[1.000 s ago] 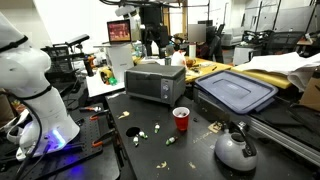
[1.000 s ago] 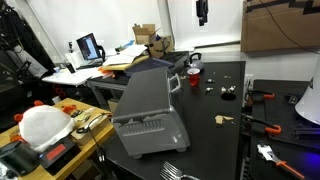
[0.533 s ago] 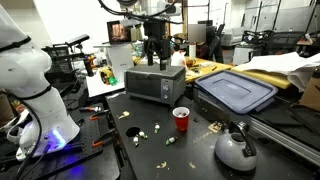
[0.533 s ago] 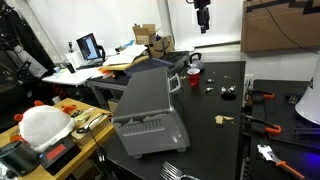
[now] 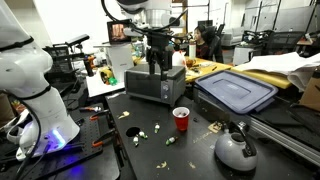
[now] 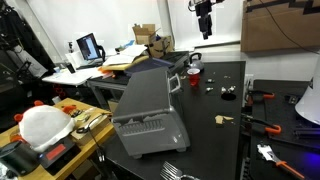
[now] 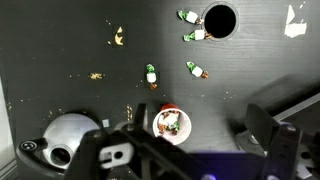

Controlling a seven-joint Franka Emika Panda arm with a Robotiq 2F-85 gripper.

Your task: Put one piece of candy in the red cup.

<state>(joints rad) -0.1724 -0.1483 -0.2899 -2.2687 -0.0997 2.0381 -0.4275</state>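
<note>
The gripper [image 6: 204, 32] hung high over the black table [image 6: 215, 138], fingers spread apart, with open air on every side. Beneath it, in the wrist view, the dark tabletop lay mostly bare, broken by scattered candies [image 7: 151, 75], the red cup [image 7: 171, 124] and the grey kettle [image 7: 60, 140] left of the cup. In an exterior view the toaster oven [image 5: 153, 85] blocked the table's far side, the blue-lidded bin [image 5: 236, 93] walled off the right, and the kettle crowded the near right corner. Bare table ringed the cup, and its open mouth was unobstructed from above.
</note>
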